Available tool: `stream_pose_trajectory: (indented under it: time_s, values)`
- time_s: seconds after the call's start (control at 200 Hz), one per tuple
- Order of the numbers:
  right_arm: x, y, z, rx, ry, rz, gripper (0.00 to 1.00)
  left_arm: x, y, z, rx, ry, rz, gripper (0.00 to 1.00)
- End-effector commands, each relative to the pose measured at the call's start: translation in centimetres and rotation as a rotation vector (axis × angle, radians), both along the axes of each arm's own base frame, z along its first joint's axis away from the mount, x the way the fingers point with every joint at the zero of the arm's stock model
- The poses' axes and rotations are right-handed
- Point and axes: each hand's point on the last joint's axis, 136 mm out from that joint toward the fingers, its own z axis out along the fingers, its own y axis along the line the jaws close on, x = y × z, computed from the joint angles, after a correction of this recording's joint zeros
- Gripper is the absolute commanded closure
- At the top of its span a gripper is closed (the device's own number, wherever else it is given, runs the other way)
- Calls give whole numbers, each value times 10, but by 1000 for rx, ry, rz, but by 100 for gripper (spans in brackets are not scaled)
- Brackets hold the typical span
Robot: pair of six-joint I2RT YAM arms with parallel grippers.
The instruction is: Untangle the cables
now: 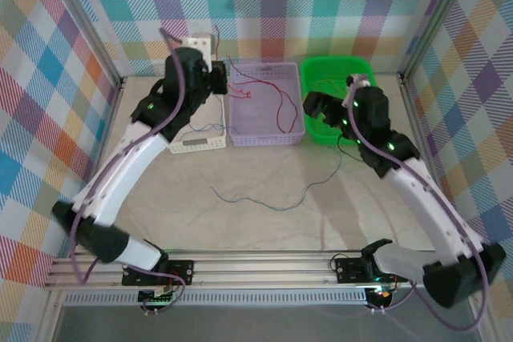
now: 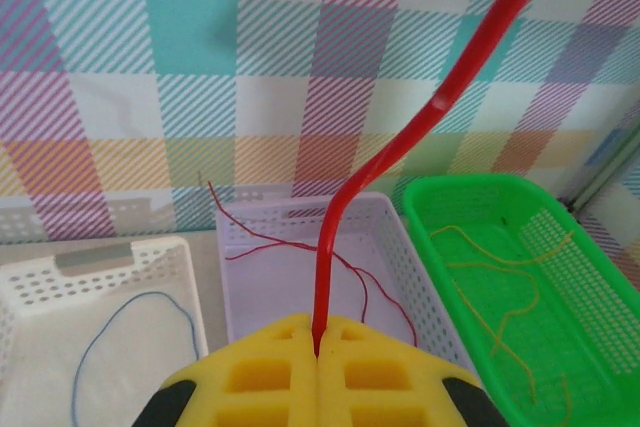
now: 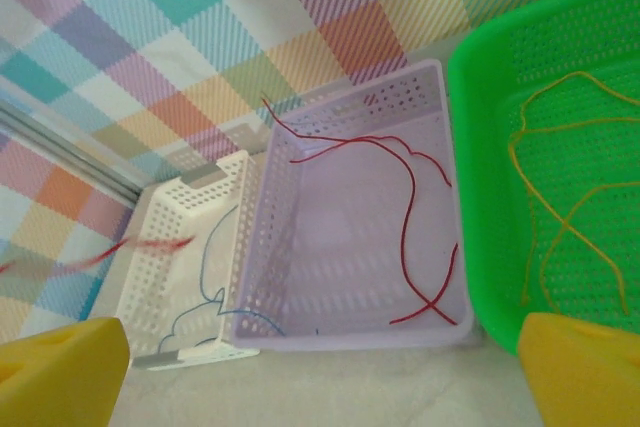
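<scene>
Left arm (image 1: 120, 166) reaches far forward and arcs over the white basket (image 1: 196, 146). Its wrist is raised near the back wall, above the gap between that basket and the lilac basket (image 1: 264, 140). Left gripper (image 2: 318, 347): yellow fingers pressed together, pinching one red cable (image 2: 400, 142) that rises steeply from the jaws. Right arm (image 1: 417, 182) bends inward, its wrist over the near left corner of the green basket (image 1: 357, 66). Right gripper (image 3: 320, 347): fingers spread wide, nothing between them. The top view gives both arm poses and a blue cable (image 1: 272, 205) lying loose on the table (image 1: 264, 238). The left wrist view gives the pinch itself and another blue loop (image 2: 150, 294) in the white basket. The right wrist view gives loose red strands (image 3: 400, 162) in the lilac basket and olive cables (image 3: 568, 219) in the green one.
</scene>
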Motion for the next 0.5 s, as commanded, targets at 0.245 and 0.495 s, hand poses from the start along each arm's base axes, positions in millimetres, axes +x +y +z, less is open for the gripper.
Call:
stream_pose_trajectory:
  time_s: [0.245,0.495]
  values:
    - [-116,-30,-31,-71,-7,157,0,139,-55,-54,29,45,-79,100]
    - [-158,-40,-47,-93,-34,221,0,207,-77,-109,50,33,-35,100]
